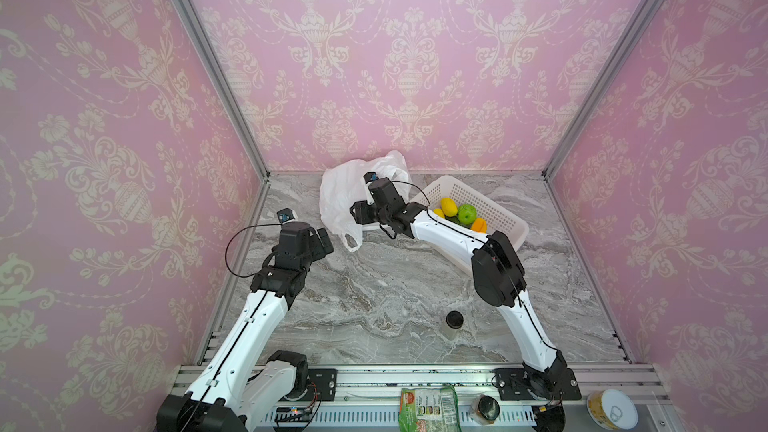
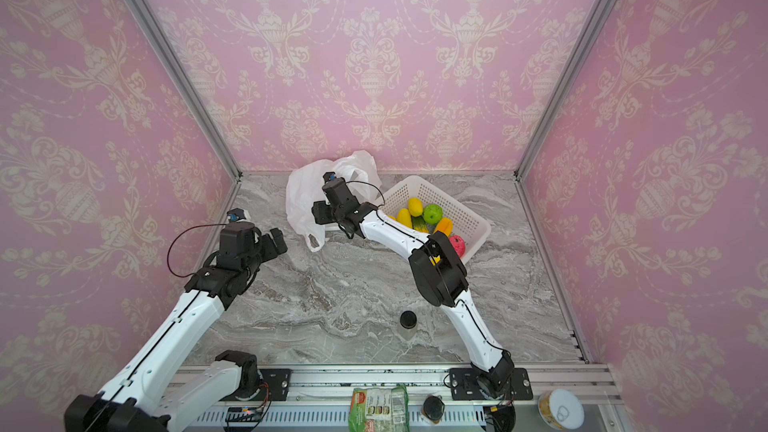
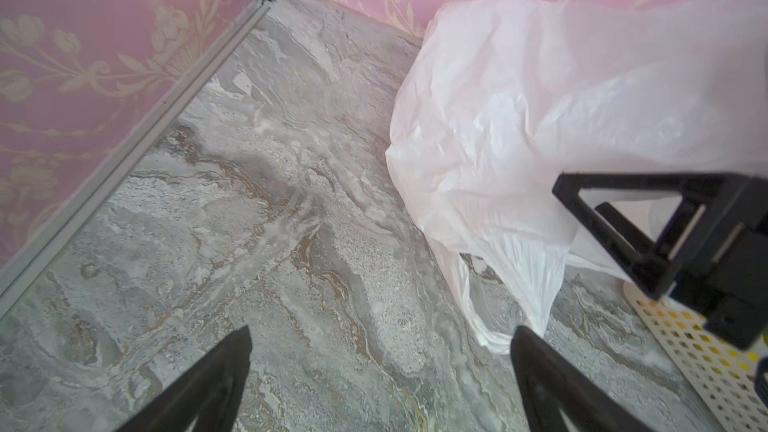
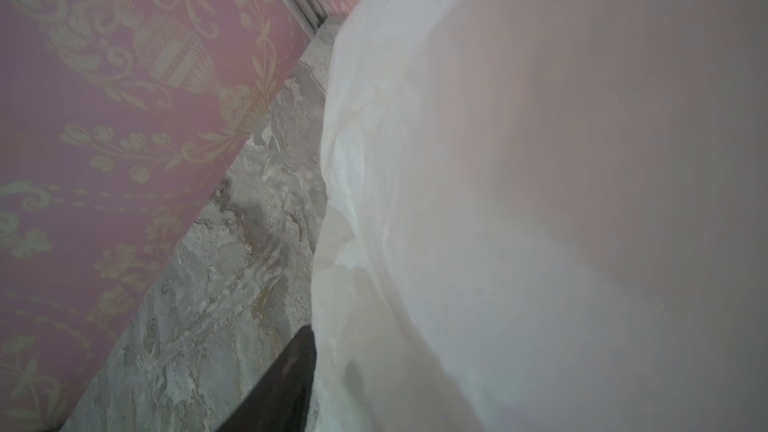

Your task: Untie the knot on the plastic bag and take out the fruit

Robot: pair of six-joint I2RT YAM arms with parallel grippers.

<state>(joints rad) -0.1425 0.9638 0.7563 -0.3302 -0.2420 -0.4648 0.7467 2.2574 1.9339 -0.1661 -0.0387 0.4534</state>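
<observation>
The white plastic bag [image 1: 347, 193] [image 2: 303, 197] stands crumpled at the back of the marble table. One handle loop [image 1: 352, 243] [image 3: 490, 336] hangs loose toward the front; the knot does not show. My right gripper [image 1: 356, 213] [image 3: 602, 218] is pressed against the bag's side with its jaws apart. In the right wrist view only one finger [image 4: 286, 380] shows, and the bag [image 4: 498, 201] covers the rest. My left gripper [image 1: 327, 241] [image 3: 382, 330] is open and empty just left of the loop. The fruit lies in the basket: several yellow pieces [image 1: 448, 206], a green apple [image 1: 467, 213], an orange mango [image 1: 478, 225] and a pink-red one [image 2: 456, 245].
The white perforated basket [image 1: 500, 211] [image 2: 469, 214] sits right of the bag, partly under my right arm. A small black-lidded jar [image 1: 454, 320] stands near the table's front. On the front ledge lie a green packet [image 1: 428, 407], a dark-lidded jar [image 1: 486, 407] and a can [image 1: 611, 408].
</observation>
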